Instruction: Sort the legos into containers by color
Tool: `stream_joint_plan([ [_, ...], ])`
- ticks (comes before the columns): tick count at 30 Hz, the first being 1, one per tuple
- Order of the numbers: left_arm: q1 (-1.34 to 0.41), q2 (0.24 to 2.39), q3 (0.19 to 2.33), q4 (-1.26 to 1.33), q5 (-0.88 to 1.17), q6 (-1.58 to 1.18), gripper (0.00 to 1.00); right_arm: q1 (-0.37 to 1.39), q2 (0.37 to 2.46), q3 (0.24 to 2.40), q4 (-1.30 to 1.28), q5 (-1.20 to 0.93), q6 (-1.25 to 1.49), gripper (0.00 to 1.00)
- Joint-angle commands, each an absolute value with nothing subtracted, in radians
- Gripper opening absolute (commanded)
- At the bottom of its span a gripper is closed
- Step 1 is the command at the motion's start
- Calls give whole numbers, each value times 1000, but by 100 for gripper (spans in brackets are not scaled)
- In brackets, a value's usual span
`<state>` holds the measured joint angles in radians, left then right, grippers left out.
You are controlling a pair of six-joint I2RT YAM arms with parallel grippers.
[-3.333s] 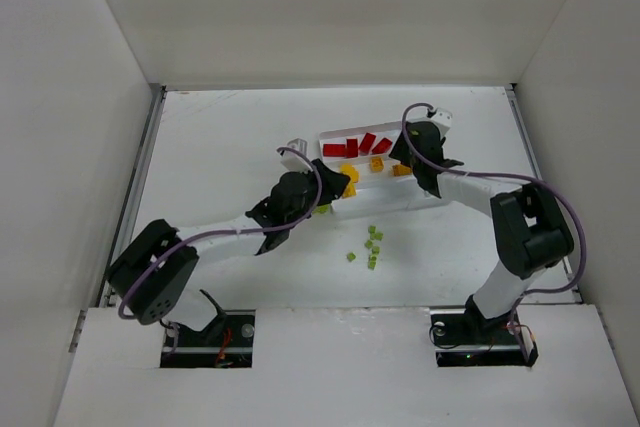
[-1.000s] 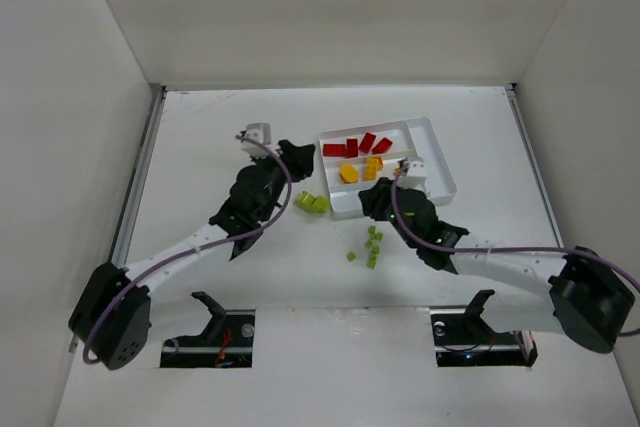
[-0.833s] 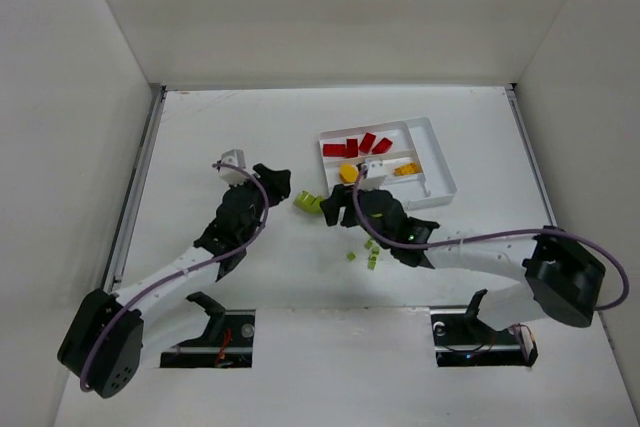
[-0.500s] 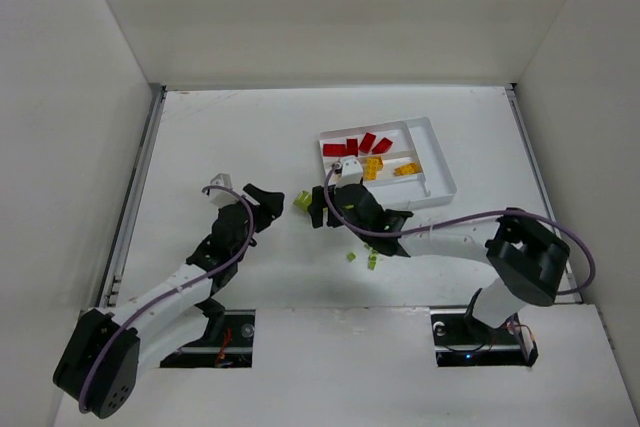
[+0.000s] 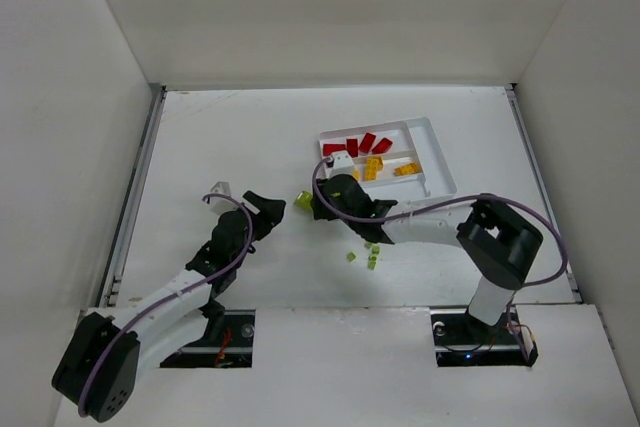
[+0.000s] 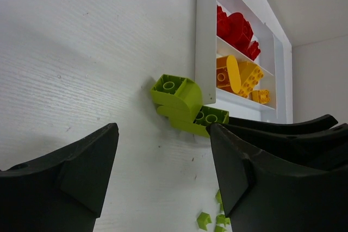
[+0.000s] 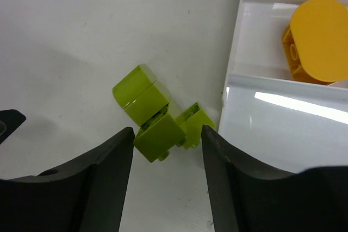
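Observation:
Three lime-green bricks (image 5: 302,200) lie in a cluster on the table against the white tray's (image 5: 434,157) left end. They show in the left wrist view (image 6: 177,94) and the right wrist view (image 7: 156,135). The tray holds red bricks (image 5: 356,145) in its far slot and yellow-orange bricks (image 5: 372,168) in the middle slot. My left gripper (image 5: 272,211) is open and empty, left of the green cluster. My right gripper (image 5: 316,203) is open and empty just above the cluster, its jaws either side of it (image 7: 167,172). Several tiny green cubes (image 5: 371,251) lie nearer the front.
The tray's near slot (image 7: 283,129) shows bare plastic in the right wrist view. My right gripper's black fingers (image 6: 283,127) reach into the left wrist view from the right. White walls close in the table on three sides.
My right arm has swung from the tray leftward to the green cluster. My left arm has drawn back toward the near left, leaving the green bricks on the table.

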<state>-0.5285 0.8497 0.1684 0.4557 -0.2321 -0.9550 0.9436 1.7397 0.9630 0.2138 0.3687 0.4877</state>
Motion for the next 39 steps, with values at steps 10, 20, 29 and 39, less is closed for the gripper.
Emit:
stream_joint_plan([
  [10, -550, 976, 229, 488, -195, -1019, 74, 903, 1749, 1008, 236, 304, 534, 38],
  [20, -536, 1002, 196, 678, -183, -1022, 72, 898, 1668, 973, 245, 268, 540, 35],
  [29, -533, 942, 250, 672, -184, -1051, 17, 890, 1556, 924, 291, 232, 545, 35],
  [39, -475, 908, 434, 154, -37, -1179, 59, 894, 1537, 870, 371, 296, 477, 35],
])
